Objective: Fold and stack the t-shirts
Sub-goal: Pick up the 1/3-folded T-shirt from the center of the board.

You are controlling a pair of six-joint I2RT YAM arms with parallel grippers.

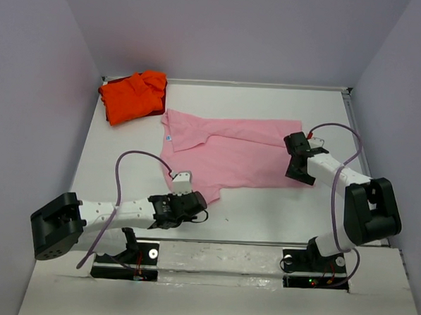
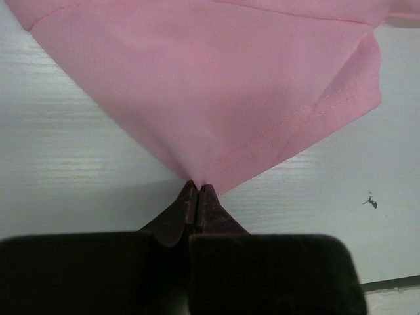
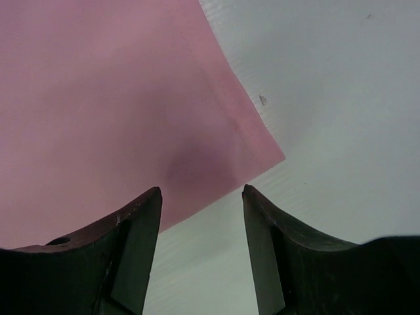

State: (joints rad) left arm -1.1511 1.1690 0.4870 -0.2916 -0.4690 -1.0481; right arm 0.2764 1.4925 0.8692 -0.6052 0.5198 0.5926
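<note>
- Orange-red cloth at the far left: the orange-red t-shirt lies in a compact bundle in the far left corner of the table, well apart from both arms and already folded.
- Left gripper: clenched, the jaws pressed together on a near-left corner of the pink t-shirt. In the left wrist view the cloth runs to a point right at the fingertips and fans out ahead of them. The bite looks thin, only the tip of the corner.
- Pink t-shirt: spread mostly flat across the middle of the table, its upper part already turned over in a loose diagonal fold, its near-left corner in the left gripper and its right edge under the right gripper.
- Handling, as I judge it — light, soft, limp knit with no stiffness of its own. It will sag, drag and wrinkle if pulled from one point alone. Best taken at corners and along the stitched hem, where the doubled cloth gives the pads more to bite. A shallow pinch may slip out under tension.
- Right gripper: released, jaws standing wide, holding nothing. It hangs low over the shirt's right corner; the hem edge runs between the fingers, one finger over pink cloth, the other over bare table — the corner tip lies just ahead of them.
</note>
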